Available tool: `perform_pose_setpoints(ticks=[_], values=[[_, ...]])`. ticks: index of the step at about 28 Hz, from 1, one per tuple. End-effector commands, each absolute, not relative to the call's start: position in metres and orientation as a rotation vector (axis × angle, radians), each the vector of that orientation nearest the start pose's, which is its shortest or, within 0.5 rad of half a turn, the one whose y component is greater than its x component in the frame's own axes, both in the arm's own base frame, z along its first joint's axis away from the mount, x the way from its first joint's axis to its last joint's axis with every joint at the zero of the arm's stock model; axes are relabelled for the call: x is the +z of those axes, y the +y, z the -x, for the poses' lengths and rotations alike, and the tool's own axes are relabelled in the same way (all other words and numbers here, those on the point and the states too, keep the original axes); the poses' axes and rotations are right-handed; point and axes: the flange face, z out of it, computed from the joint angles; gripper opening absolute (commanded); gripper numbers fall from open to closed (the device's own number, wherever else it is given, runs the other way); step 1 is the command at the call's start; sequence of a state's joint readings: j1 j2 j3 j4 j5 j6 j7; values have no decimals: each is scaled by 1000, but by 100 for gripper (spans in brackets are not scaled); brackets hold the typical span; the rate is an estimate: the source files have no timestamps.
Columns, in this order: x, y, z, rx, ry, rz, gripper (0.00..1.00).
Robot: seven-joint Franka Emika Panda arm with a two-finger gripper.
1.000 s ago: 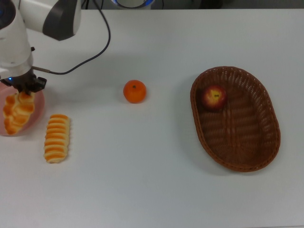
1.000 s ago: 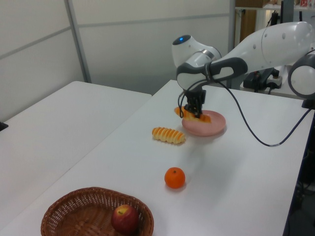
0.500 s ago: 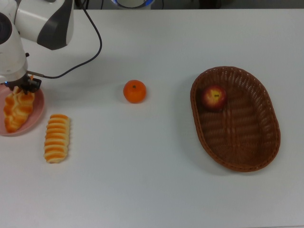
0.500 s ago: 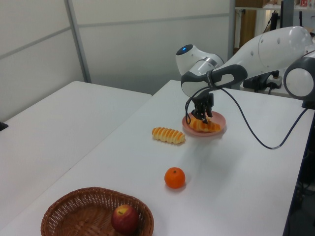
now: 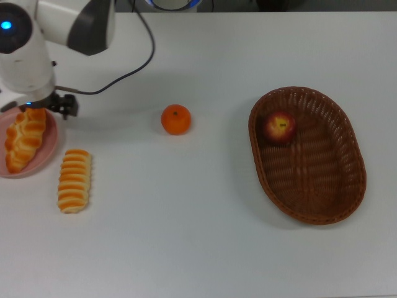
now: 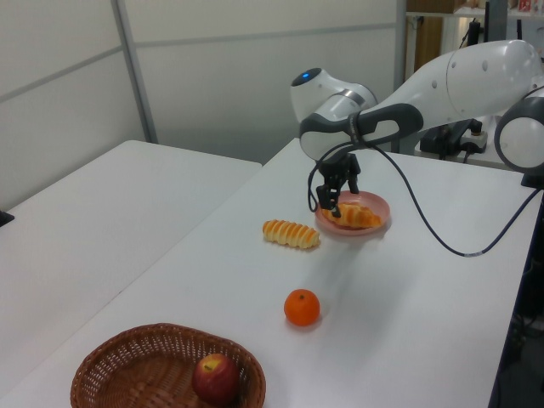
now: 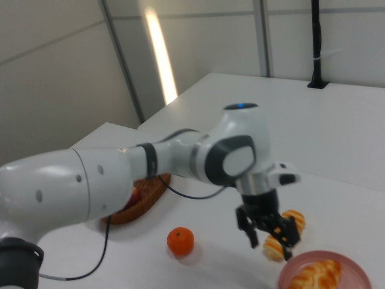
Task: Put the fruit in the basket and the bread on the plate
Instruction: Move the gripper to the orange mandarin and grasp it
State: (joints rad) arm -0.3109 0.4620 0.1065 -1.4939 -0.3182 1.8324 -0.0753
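The end effector (image 6: 332,191) is lifting clear of the braided loaf (image 5: 23,138), fingers now spread, leaving it lying free on the pink plate (image 5: 43,161) just below it.

No readable text, label, brand, number or sign anywhere in the three views

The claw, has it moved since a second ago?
Yes. In the top view the claw has shifted from over the plate toward the top view's right, off the braided loaf, nearer the tangerine.
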Motion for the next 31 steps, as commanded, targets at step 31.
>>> perform_pose_setpoints(ticks=[31], values=[[296,133,-631,800,-664,3328,100]])
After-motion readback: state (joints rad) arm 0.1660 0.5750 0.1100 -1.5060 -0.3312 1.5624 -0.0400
